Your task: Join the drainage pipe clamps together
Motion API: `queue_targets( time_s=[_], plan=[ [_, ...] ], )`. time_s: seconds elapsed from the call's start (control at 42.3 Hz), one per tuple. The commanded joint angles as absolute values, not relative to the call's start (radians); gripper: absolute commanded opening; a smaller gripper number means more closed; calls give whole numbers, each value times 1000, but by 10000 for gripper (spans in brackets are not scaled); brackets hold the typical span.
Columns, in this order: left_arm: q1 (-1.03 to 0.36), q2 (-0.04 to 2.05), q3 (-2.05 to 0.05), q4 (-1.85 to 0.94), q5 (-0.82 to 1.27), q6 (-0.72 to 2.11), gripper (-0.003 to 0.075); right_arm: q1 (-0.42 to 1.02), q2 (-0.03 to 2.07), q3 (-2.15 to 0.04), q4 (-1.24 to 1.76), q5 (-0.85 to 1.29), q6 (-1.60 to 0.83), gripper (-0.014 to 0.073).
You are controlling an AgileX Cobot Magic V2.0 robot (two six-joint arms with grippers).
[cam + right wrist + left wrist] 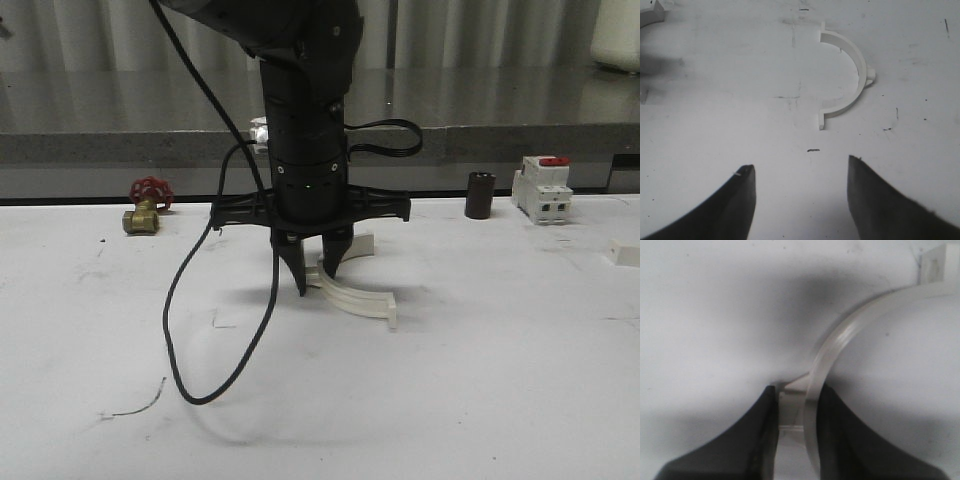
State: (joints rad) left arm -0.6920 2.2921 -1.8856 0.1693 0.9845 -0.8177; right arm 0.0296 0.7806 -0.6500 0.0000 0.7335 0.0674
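Note:
One drainage pipe clamp (pixel 355 297), a white half-ring, lies curved on the white table with its end tab (pixel 392 318) toward the front right. My left gripper (pixel 316 282) points straight down over its middle. In the left wrist view the left gripper (pixel 797 390) is opening at that part of the clamp (pixel 840 340), band and tab between the black fingers. The clamp's other end lies just behind the left gripper. My right gripper (pixel 800 164) is open above bare table, a short way from a free clamp half (pixel 845 75).
A red-handled brass valve (pixel 147 205) sits at the back left. A dark cylinder (pixel 480 195) and a white red-topped breaker (pixel 542 188) stand at the back right. The end of the other clamp half shows at the right edge. A black cable (pixel 200 330) loops down to the table.

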Motion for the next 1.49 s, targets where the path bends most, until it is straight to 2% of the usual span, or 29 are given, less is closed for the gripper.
queue_targets(
  time_s=[0.0, 0.26, 0.449, 0.709, 0.875, 1.04, 1.466],
  plan=[
    [-702, 2230, -1915, 170, 970, -828, 193, 25, 781, -677, -16, 682, 65, 440],
    [-702, 2216, -1915, 174, 971, -784, 336, 25, 781, -677, -16, 682, 65, 440],
    [-695, 2141, -1917, 174, 971, -669, 340, 25, 781, -677, -16, 682, 65, 440],
    [-693, 1932, -1917, 189, 969, -234, 340, 25, 781, -677, -16, 682, 65, 440],
    [-657, 1793, -1890, 53, 999, 6, 340, 25, 781, -677, -16, 682, 65, 440],
    [-585, 1638, -1756, -160, 961, 198, 340, 25, 781, -677, -16, 682, 65, 440],
    [-544, 1212, -1251, -168, 767, 200, 336, 25, 781, -677, -16, 682, 65, 440]
  ],
)
